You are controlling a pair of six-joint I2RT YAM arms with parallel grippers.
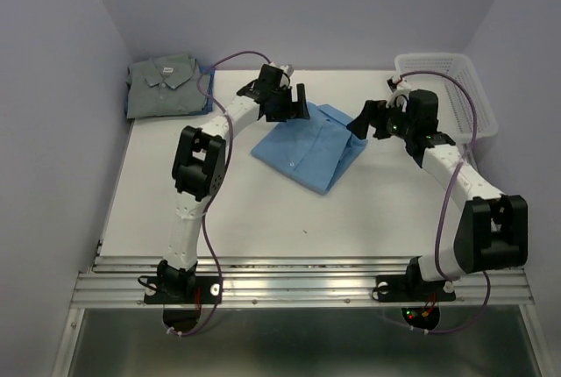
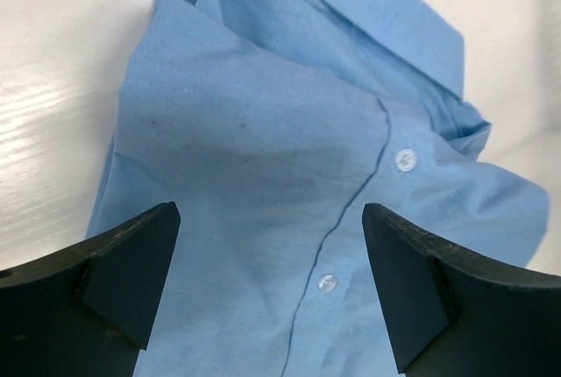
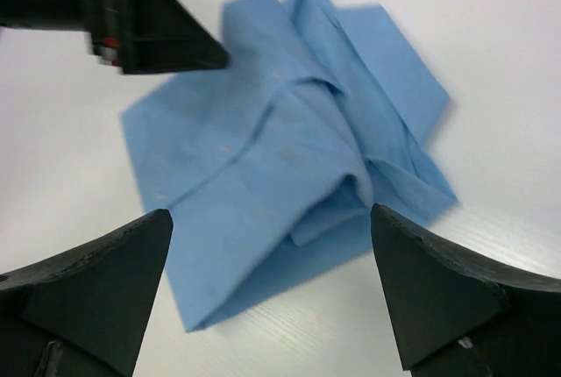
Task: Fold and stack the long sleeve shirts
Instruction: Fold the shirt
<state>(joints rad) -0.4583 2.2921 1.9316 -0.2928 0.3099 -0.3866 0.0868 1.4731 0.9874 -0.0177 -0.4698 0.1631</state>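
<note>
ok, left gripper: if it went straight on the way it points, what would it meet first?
The left gripper would likely meet the blue shirt first: its buttoned front fills the gap between the open jaws. Nothing seems in between; depth is unclear.

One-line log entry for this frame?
left claw open above light blue shirt | right claw open at its right edge | light blue shirt folded, centre | grey-green shirt folded, far-left corner | unstacked
</note>
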